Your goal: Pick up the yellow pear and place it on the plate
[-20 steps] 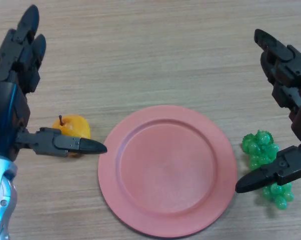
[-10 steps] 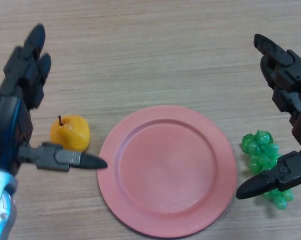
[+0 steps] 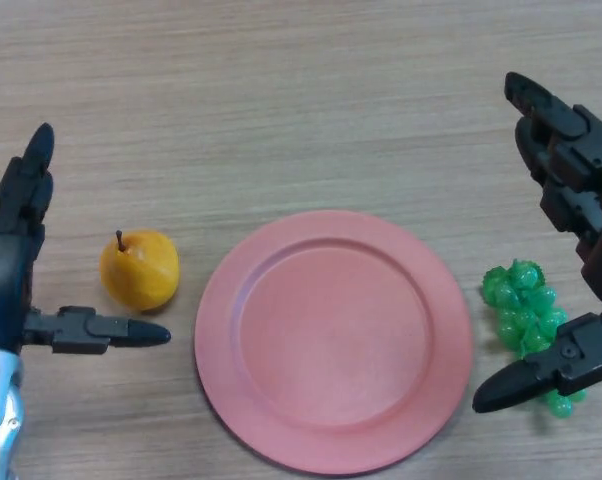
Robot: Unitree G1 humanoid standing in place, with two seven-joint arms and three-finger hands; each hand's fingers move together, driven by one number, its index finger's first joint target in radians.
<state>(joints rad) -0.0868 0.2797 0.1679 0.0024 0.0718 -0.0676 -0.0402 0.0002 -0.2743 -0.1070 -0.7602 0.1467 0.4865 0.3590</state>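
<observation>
A yellow pear with a short dark stem lies on the wooden table, just left of a round pink plate. My left hand is open at the left edge; its straight fingers point up the table and its thumb reaches out just below the pear, not touching it. My right hand is open at the right edge, holding nothing, with its thumb low beside the plate's right rim. The plate has nothing on it.
A bunch of green grapes lies on the table right of the plate, between my right hand's fingers and thumb, partly covered by the thumb.
My left hand has drawn back to the left and down, uncovering the whole pear. The right hand has barely moved. The pear, plate and grapes stay in place.
</observation>
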